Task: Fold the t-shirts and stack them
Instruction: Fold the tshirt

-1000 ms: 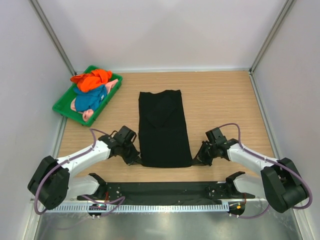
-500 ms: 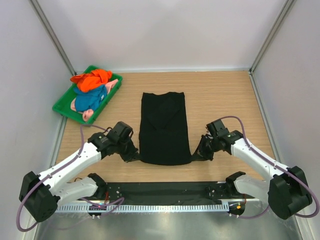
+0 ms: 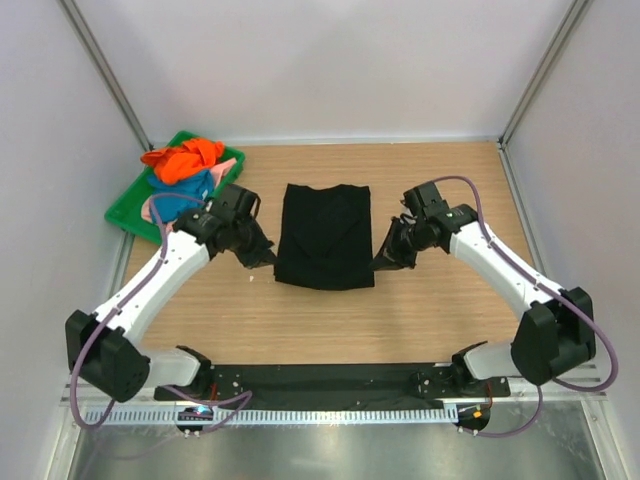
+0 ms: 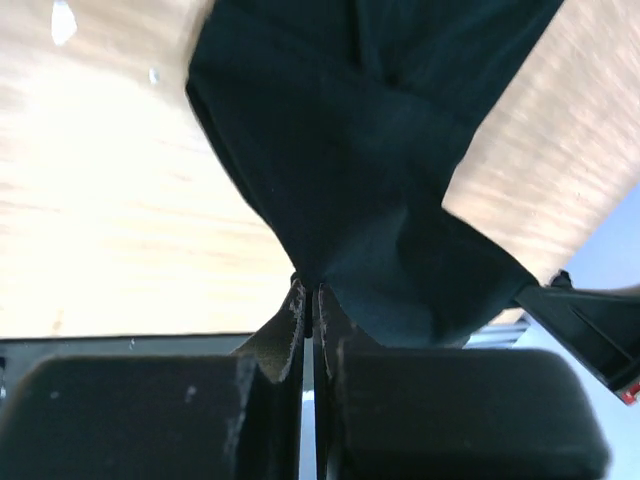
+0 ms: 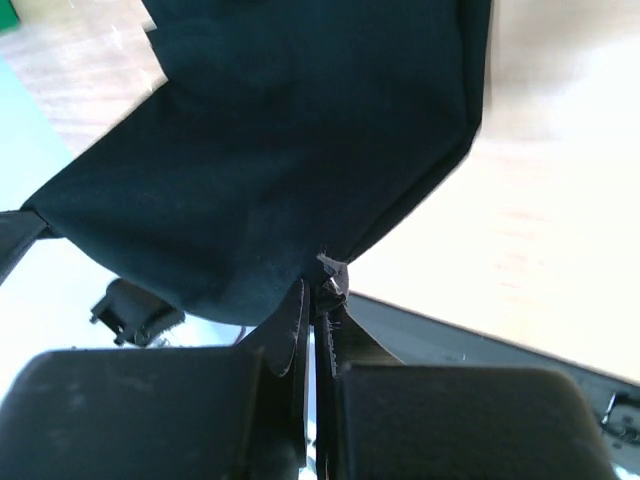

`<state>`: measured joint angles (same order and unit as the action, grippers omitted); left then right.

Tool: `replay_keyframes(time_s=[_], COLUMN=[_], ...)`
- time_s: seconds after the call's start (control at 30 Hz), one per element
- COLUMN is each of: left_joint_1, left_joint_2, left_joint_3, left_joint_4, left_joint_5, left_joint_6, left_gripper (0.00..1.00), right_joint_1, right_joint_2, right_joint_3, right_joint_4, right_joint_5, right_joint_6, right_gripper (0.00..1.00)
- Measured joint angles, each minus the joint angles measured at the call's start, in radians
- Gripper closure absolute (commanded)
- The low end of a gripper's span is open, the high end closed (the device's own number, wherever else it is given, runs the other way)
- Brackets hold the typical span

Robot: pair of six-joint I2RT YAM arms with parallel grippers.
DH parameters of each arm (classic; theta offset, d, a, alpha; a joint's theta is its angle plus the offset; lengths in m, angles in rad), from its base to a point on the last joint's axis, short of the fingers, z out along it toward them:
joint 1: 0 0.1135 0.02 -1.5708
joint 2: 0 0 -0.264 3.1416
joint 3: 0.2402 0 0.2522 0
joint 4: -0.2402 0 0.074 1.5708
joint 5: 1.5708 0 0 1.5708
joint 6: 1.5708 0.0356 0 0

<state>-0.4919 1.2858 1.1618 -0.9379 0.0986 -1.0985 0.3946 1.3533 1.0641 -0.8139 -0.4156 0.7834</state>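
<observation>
We note black t-shirt (image 3: 325,235) at middle of counter (image 3: 450,310), far part lying flat, near corners raised off wood. Left end effector (image 3: 260,257) is pinched tight on near-left corner; in left wrist view we see fingers (image 4: 282,336) together, cloth bunched at tips. Right end effector (image 3: 386,258) is clamped likewise on near-right corner, cloth hanging from tips in right wrist view. Orange t-shirt (image 3: 185,160), blue t-shirt (image 3: 187,188) and pink t-shirt (image 3: 158,208) are heaped in green tray (image 3: 122,215) at far left, just beside left arm.
</observation>
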Motion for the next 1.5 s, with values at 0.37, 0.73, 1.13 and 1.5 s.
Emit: replay_keyframes(time_s=[0.37,0.73,1.13,1.5], left_joint_1=[0.092,0.163,0.221,0.247], left_joint_2=[0.309,0.470,0.653,0.769], left_joint_3=[0.322,0.502,0.669,0.740], left_joint_4=[0.005,0.013,0.032,0.089], left_joint_5=[0.051,0.105,0.153,0.194], left_joint_6=[0.151,0.208,0.237,0.245], left_gripper=[1.00,1.00,1.00,1.00], right_joint_1=[-0.089,-0.153,-0.186,-0.208], right_joint_2=[0.245,0.405,0.615,0.754], right_joint_3=[0.288,0.512,0.712,0.833], right_joint_4=[-0.065,-0.104,-0.112,-0.101], right_joint_5=[0.002,-0.021,-0.051,-0.065], right_joint_6=[-0.103,-0.140,-0.147,-0.145], right_gripper=[0.98,0.99,0.99,0.98])
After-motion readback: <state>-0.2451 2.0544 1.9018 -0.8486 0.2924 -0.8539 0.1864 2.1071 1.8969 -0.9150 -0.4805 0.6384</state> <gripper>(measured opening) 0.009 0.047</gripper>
